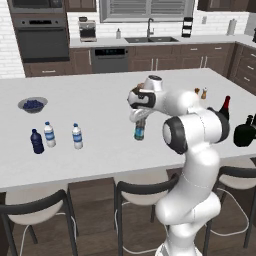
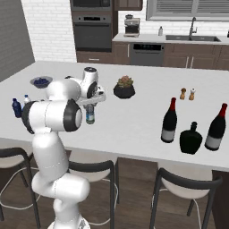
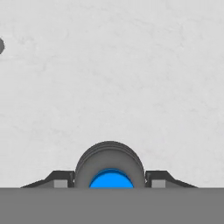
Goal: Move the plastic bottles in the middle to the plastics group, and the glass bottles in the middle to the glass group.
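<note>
A small grey-blue plastic bottle with a teal label stands mid-counter. My gripper comes down over its top. In the hand view, the bottle's round shoulder and blue cap sit tight between the two fingertips, so the gripper is shut on it. At the left stand a navy bottle, a clear bottle and another clear bottle. On the right, a squat black glass bottle stands between two wine bottles.
A bowl of blueberries sits far left on the white counter. A dark potted plant stands behind the gripper, and salt and pepper shakers sit toward the right. Stools line the near edge.
</note>
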{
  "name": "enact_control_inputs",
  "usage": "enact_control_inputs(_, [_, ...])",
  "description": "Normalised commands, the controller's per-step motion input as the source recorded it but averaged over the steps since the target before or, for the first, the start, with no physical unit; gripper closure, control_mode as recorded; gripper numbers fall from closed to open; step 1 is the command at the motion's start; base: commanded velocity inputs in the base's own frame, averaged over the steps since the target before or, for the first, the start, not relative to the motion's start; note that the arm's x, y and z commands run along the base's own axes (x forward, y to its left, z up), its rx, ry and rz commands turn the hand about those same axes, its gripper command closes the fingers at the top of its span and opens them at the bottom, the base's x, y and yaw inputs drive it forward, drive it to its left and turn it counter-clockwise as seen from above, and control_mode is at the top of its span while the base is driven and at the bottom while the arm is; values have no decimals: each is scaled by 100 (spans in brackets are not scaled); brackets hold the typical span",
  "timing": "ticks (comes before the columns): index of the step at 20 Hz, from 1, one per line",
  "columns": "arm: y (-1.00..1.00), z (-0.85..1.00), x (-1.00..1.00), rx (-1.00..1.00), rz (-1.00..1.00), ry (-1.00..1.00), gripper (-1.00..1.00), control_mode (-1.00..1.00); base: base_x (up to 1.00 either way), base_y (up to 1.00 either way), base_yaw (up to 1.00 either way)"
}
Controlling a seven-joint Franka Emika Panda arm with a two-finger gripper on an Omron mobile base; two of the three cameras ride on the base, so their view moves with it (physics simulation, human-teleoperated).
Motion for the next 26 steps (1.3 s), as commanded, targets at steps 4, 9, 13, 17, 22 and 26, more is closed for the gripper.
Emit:
enact_control_inputs(4, [79,7,-35,3,34,0,100,-100,0,0,0])
enact_control_inputs(9, [91,1,-24,2,28,0,100,-100,0,0,0])
enact_control_inputs(13, [94,0,-27,0,25,0,100,-100,0,0,0])
enact_control_inputs(17, [90,0,-37,0,22,-1,100,-100,0,0,0])
enact_control_inputs(22, [81,-5,-33,0,18,-6,100,-100,0,0,0])
enact_control_inputs(26, [77,-18,-3,0,10,-18,100,-100,0,0,0])
